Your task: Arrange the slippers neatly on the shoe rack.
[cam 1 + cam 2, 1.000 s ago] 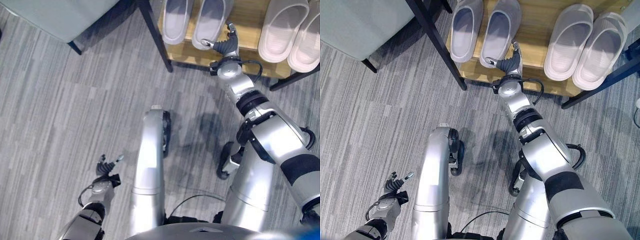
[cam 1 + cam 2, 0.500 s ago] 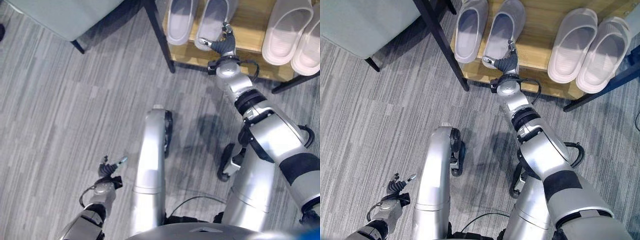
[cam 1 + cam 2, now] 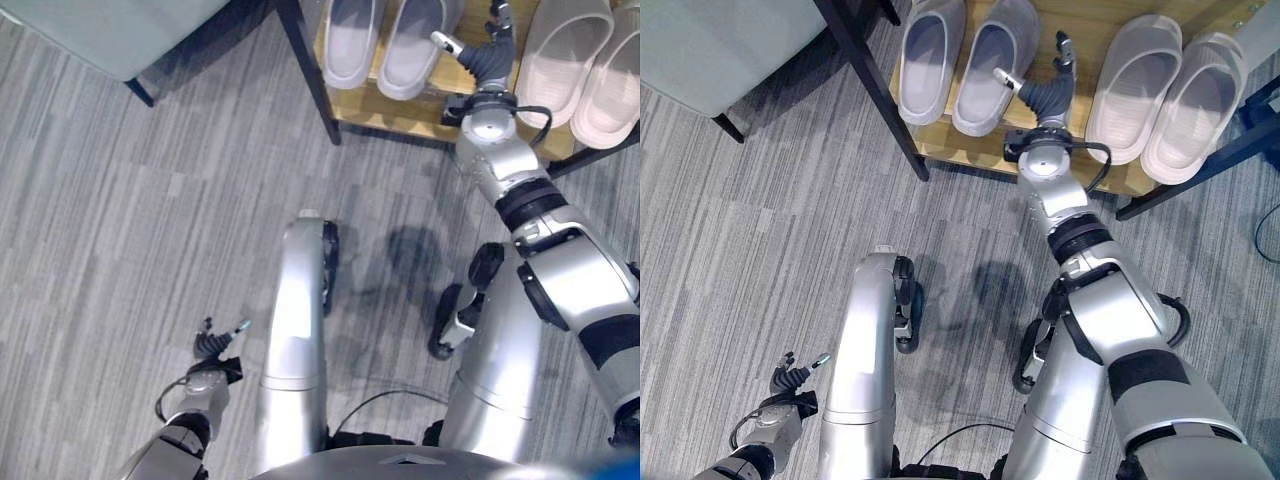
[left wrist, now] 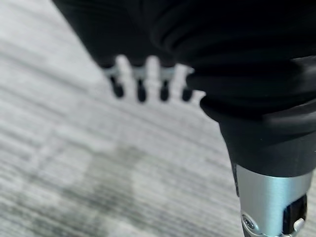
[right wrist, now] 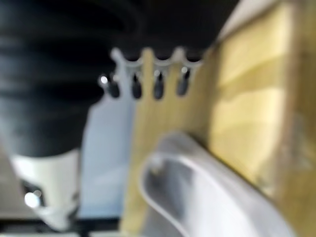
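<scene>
A wooden shoe rack (image 3: 962, 148) holds two pairs of slippers, toes pointing inward. The grey pair (image 3: 925, 55) (image 3: 990, 65) lies side by side at the left. The whitish pair (image 3: 1130, 85) (image 3: 1192, 100) lies at the right. My right hand (image 3: 1048, 98) is over the shelf in the gap between the pairs, open, fingers straight. Its thumb points at the side of the nearer grey slipper; I cannot tell if it touches. In the right wrist view its fingers (image 5: 144, 74) hang over the wood (image 5: 247, 98) beside a slipper (image 5: 197, 192). My left hand (image 3: 212, 350) hangs open, low over the floor.
The rack's black leg (image 3: 305, 70) slants down at the shelf's left end, another (image 3: 1200, 170) at its right. A grey upholstered seat (image 3: 120, 30) on dark legs stands to the left of the rack. Grey striped carpet (image 3: 150, 220) covers the floor.
My right hand has left the heel of the nearer grey slipper and moved right and deeper over the shelf, between the two pairs. The left hand has barely moved.
</scene>
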Tool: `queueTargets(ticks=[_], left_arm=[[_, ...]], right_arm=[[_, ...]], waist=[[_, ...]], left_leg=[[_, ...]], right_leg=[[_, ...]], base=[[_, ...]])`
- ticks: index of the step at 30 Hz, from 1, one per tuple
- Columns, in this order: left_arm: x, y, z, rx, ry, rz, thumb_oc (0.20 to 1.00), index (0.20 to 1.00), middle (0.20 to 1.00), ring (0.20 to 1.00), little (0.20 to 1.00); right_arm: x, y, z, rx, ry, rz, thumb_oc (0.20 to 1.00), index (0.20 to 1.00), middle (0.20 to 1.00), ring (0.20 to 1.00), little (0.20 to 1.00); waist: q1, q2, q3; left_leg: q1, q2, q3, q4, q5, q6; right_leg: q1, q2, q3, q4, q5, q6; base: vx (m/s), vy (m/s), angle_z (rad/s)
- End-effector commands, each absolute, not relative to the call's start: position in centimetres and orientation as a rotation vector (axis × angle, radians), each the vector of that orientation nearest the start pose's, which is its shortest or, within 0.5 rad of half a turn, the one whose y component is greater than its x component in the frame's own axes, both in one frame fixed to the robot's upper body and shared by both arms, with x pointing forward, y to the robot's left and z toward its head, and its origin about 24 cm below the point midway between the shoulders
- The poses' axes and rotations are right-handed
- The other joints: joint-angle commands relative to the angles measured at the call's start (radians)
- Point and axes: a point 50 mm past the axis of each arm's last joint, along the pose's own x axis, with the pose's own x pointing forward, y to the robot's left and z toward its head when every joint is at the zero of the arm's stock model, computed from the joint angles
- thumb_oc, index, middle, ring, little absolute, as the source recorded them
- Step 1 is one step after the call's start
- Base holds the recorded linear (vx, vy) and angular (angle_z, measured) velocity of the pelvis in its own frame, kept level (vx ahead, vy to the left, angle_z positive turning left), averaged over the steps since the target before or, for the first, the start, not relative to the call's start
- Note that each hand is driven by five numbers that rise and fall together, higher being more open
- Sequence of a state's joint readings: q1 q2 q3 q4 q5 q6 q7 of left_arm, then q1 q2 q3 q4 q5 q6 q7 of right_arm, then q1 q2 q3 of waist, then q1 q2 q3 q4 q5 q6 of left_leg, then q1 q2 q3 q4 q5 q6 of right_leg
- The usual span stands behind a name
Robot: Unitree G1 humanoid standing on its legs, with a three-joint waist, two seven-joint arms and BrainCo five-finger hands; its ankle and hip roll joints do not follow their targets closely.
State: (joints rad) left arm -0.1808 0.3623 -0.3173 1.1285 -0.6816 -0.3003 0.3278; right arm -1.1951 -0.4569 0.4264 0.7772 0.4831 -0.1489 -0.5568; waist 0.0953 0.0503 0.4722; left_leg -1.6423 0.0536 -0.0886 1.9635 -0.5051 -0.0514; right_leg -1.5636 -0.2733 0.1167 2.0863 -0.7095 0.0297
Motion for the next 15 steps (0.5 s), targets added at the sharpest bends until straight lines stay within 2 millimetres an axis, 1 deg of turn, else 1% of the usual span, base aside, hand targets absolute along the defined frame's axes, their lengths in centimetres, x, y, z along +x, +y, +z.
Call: queueTargets(ticks=[1,2,3,4,5,6,8,9,12,13,15], left_arm=[[17.8,28.4,-10.3,0.059,0.651,0.656,1.0,1.0,1.0,1.0,1.0],[17.6,28.5,-10.4,0.056,0.652,0.66,1.0,1.0,1.0,1.0,1.0],[17.6,28.5,-10.3,0.048,0.647,0.661,1.0,1.0,1.0,1.0,1.0],[17.5,28.5,-10.3,0.049,0.647,0.66,1.0,1.0,1.0,1.0,1.0],[17.3,28.6,-10.4,0.039,0.648,0.663,1.0,1.0,1.0,1.0,1.0],[17.3,28.6,-10.4,0.04,0.648,0.663,1.0,1.0,1.0,1.0,1.0],[17.2,28.5,-10.4,0.034,0.644,0.658,1.0,1.0,1.0,1.0,1.0],[17.2,28.5,-10.3,0.021,0.634,0.66,1.0,1.0,1.0,1.0,1.0],[17.2,28.2,-10.3,0.019,0.627,0.643,1.0,1.0,1.0,1.0,1.0],[17.1,28.1,-10.4,0.014,0.63,0.636,1.0,1.0,1.0,1.0,1.0],[17.1,28.0,-10.4,0.013,0.629,0.634,1.0,1.0,1.0,1.0,1.0]], right_arm=[[37.8,-14.7,31.7,-0.106,-0.778,-0.22,1.0,1.0,1.0,1.0,1.0],[37.1,-14.8,32.0,-0.134,-0.82,-0.195,1.0,1.0,1.0,1.0,1.0],[36.0,-15.2,31.8,-0.187,-0.867,-0.145,1.0,1.0,1.0,1.0,1.0],[35.9,-15.2,31.7,-0.188,-0.866,-0.146,1.0,1.0,1.0,1.0,1.0],[34.5,-15.2,31.3,-0.229,-0.905,-0.053,1.0,1.0,1.0,1.0,1.0],[34.5,-15.2,31.2,-0.229,-0.905,-0.054,1.0,1.0,1.0,1.0,1.0],[33.1,-15.0,31.0,-0.275,-0.943,0.023,1.0,1.0,1.0,1.0,1.0],[31.3,-15.2,30.7,-0.309,-0.988,0.092,1.0,1.0,1.0,1.0,1.0],[29.6,-15.9,29.8,-0.331,-1.0,0.146,1.0,1.0,1.0,1.0,1.0],[29.2,-16.1,29.4,-0.351,-0.991,0.161,1.0,1.0,1.0,1.0,1.0],[28.8,-16.5,29.3,-0.361,-0.99,0.168,1.0,1.0,1.0,1.0,1.0]], waist=[[0.011,-0.017,0.048],[0.006,-0.021,0.048],[-0.005,-0.03,0.048],[-0.005,-0.03,0.048],[-0.015,-0.038,0.048],[-0.015,-0.038,0.048],[-0.026,-0.046,0.048],[-0.037,-0.055,0.048],[-0.05,-0.061,0.048],[-0.055,-0.065,0.048],[-0.056,-0.066,0.048]], left_leg=[[0.072,-0.005,-0.075,0.015,-0.187,-0.037],[0.072,-0.004,-0.076,0.015,-0.186,-0.039],[0.072,-0.006,-0.08,0.02,-0.186,-0.041],[0.072,-0.006,-0.08,0.021,-0.186,-0.041],[0.072,-0.006,-0.082,0.023,-0.183,-0.045],[0.072,-0.006,-0.082,0.023,-0.183,-0.045],[0.072,-0.007,-0.085,0.027,-0.182,-0.046],[0.072,-0.009,-0.086,0.03,-0.181,-0.05],[0.072,-0.013,-0.091,0.035,-0.18,-0.053],[0.072,-0.013,-0.092,0.034,-0.18,-0.055],[0.072,-0.014,-0.092,0.033,-0.179,-0.057]], right_leg=[[-0.006,-0.002,0.092,-0.059,0.072,-0.005],[-0.006,-0.001,0.093,-0.059,0.07,-0.005],[-0.006,0.0,0.095,-0.054,0.066,-0.006],[-0.006,0.0,0.095,-0.053,0.066,-0.006],[-0.006,0.003,0.097,-0.05,0.062,-0.007],[-0.006,0.003,0.097,-0.05,0.062,-0.007],[-0.006,0.004,0.096,-0.049,0.059,-0.008],[-0.006,0.006,0.096,-0.042,0.055,-0.007],[-0.006,0.005,0.098,-0.035,0.048,-0.008],[-0.006,0.007,0.098,-0.034,0.047,-0.008],[-0.006,0.006,0.099,-0.032,0.046,-0.008]], base=[[0.0,0.0,0.0],[0.0,0.0,0.0],[0.0,0.0,0.0],[-0.01,-0.044,-0.04],[-0.01,-0.028,-0.04],[-0.02,-0.043,-0.04],[-0.01,-0.047,-0.06],[-0.01,-0.062,-0.05],[-0.01,-0.048,-0.02],[0.0,-0.03,-0.01],[0.0,-0.035,-0.04]])
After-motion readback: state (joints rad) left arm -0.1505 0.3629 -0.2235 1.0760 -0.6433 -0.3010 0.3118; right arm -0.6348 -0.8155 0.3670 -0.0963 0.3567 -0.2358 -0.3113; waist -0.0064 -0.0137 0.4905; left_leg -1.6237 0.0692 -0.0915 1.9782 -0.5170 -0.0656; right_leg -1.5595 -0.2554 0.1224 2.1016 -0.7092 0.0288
